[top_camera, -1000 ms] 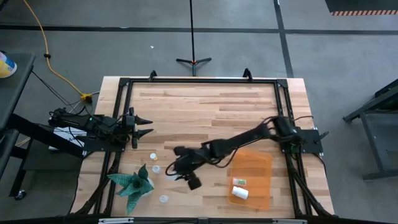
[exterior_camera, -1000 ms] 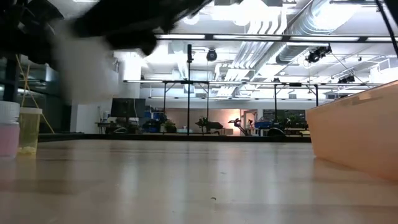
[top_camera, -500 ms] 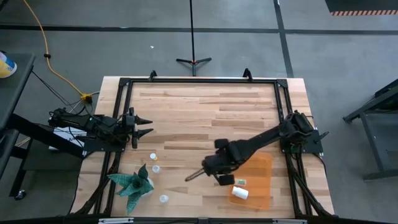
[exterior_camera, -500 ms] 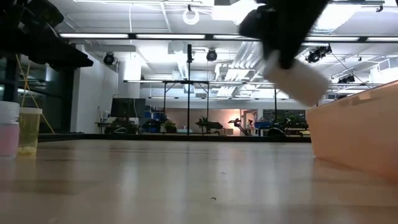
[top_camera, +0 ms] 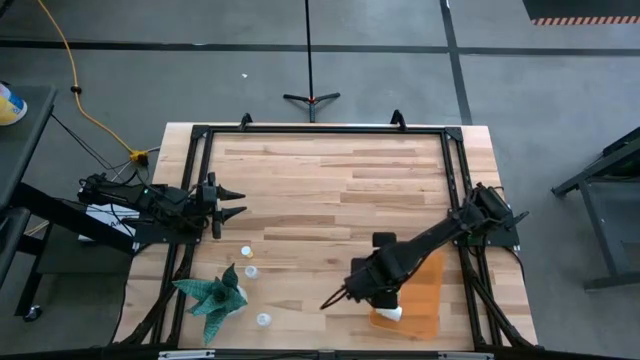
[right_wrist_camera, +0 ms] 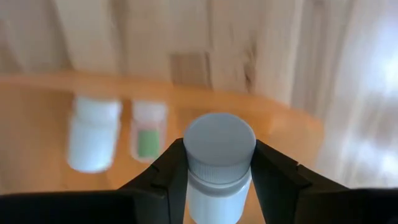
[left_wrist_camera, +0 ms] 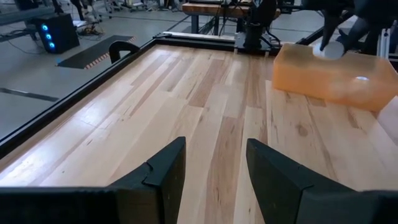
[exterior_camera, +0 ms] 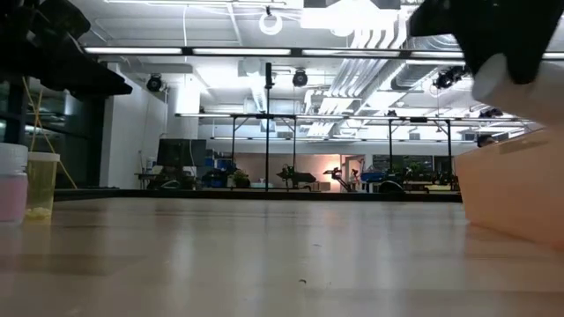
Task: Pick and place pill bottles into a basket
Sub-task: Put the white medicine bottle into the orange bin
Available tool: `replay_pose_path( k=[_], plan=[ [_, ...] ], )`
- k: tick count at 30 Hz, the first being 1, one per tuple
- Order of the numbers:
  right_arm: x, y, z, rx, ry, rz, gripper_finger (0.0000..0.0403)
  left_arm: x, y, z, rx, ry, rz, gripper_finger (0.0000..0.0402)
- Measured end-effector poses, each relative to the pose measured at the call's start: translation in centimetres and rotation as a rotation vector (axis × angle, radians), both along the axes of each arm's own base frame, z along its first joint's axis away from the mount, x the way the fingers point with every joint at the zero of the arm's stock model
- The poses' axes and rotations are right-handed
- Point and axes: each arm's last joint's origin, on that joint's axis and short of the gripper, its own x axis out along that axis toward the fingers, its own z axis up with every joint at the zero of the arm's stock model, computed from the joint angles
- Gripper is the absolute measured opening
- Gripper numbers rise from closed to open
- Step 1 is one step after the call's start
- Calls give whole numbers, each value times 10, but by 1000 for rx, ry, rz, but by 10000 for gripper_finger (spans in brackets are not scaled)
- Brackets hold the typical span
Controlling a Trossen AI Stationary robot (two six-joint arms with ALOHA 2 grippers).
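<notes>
Gripping a white pill bottle (right_wrist_camera: 219,163) just under its cap, the right tool (right_wrist_camera: 217,177) has both dark fingers (right_wrist_camera: 166,171) pressed against the bottle's neck, and in the high view this right tool (top_camera: 383,290) sits at the lower centre-right of the frame, over the near left edge of the orange basket (top_camera: 425,290). Below the held bottle, the right wrist view shows two more bottles lying side by side on the basket floor: one plain white (right_wrist_camera: 93,134) and one with a green label (right_wrist_camera: 148,134). In the low view the held bottle (exterior_camera: 515,81) hangs at the upper right of the frame, above the basket wall (exterior_camera: 515,189). Three small bottles remain on the worktop (top_camera: 320,190) in the lower left of the high view: two close together (top_camera: 245,251) (top_camera: 251,271) and a third (top_camera: 263,320) nearer the bottom edge, beside a spiky green plant-like object (top_camera: 213,293). The left tool (top_camera: 232,203) rests at the left edge of the worktop, its fingers (left_wrist_camera: 165,171) held apart with nothing between them, well away from the basket (left_wrist_camera: 336,74)
</notes>
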Motion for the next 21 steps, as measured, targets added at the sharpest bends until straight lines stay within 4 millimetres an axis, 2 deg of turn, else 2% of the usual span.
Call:
replay_pose_path(
  k=[5,9,12,16,21],
  plan=[
    [-8,9,0,-61,-13,-24,144,0,0,0,-1,3,1,202],
    [-10,16,-21,-20,-17,-13,144,0,0,0,-1,4,0,202],
    [-19,13,-41,-29,54,-32,140,0,0,0,-1,4,0,202],
    [-21,11,-61,4,49,-42,147,0,0,0,-2,1,0,202],
    [-17,10,-75,84,21,-38,152,0,0,0,-2,0,0,202]
  ],
)
